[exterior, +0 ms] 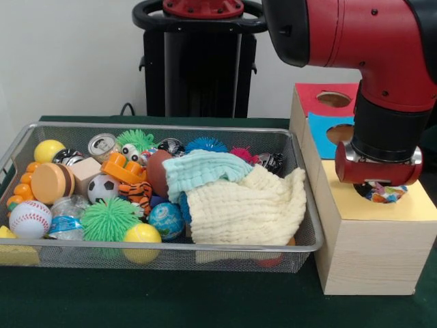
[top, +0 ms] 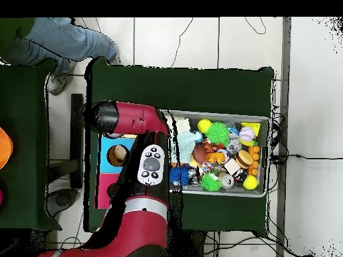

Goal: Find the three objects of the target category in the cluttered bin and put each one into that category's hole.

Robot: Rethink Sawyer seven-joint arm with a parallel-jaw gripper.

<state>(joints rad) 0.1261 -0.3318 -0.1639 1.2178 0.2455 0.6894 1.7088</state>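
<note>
The big red Sawyer arm [exterior: 369, 48] fills the top right of the front view, coming down so its gripper [exterior: 379, 186] sits right over the round hole [exterior: 382, 193] in the yellow paper top of the wooden box [exterior: 372, 256]. Makes sense for a drop: it's lined up straight above the cut-out, not the blue [exterior: 339, 133] or red [exterior: 333, 99] ones further back.

Next is the wire mesh bin [exterior: 20, 147], just beside the box and packed with stuff. It's parked close, probably so each carry is short. Two of the target cloths are in there, piled at the box end: the cream waffle-weave cloth [exterior: 246, 208] draped over the clutter toward the near rim, and the pale teal waffle-weave cloth [exterior: 201, 167] lying partly on top of it. Both sit on top of the heap, so they look easy to grab.

The small dotted white cloth [exterior: 384, 194] is the one in play. Bits of multicoloured dots show right under the gripper at the hole's mouth. I honestly can't tell if the jaws are clamped on it or have let go, since the wrist body hides them.

Smaller clutter: a green spiky ball [exterior: 109, 219], a baseball [exterior: 29, 219] and a mini soccer ball [exterior: 102, 188], none of them targets.

My guess is one down-ish, two to go.
</note>
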